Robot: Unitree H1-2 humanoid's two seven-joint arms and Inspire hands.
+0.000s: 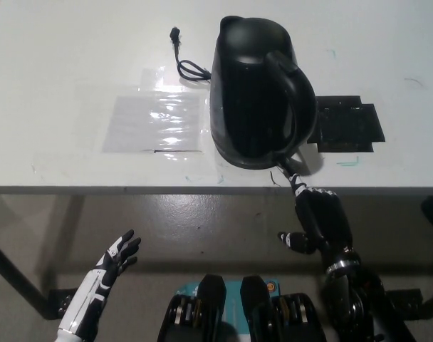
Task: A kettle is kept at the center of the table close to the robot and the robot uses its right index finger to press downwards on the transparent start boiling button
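A black kettle (256, 92) stands upright near the front edge of the white table (74, 57), handle turned toward me and to the right. My black right hand (317, 217) reaches up from the lower right with one finger stretched out; its tip touches the base of the kettle's handle, where the button cannot be made out against the black body. The other fingers are curled, the thumb sticks out to the left, and the hand holds nothing. My white left hand (117, 261) rests below the table's edge at the lower left, fingers spread.
A black cord with a plug (184, 60) lies on the table left of the kettle. A shiny transparent sheet (156, 122) lies flat at the left, and a black flat plate (348, 127) sits right of the kettle. Below the table's front edge is grey floor.
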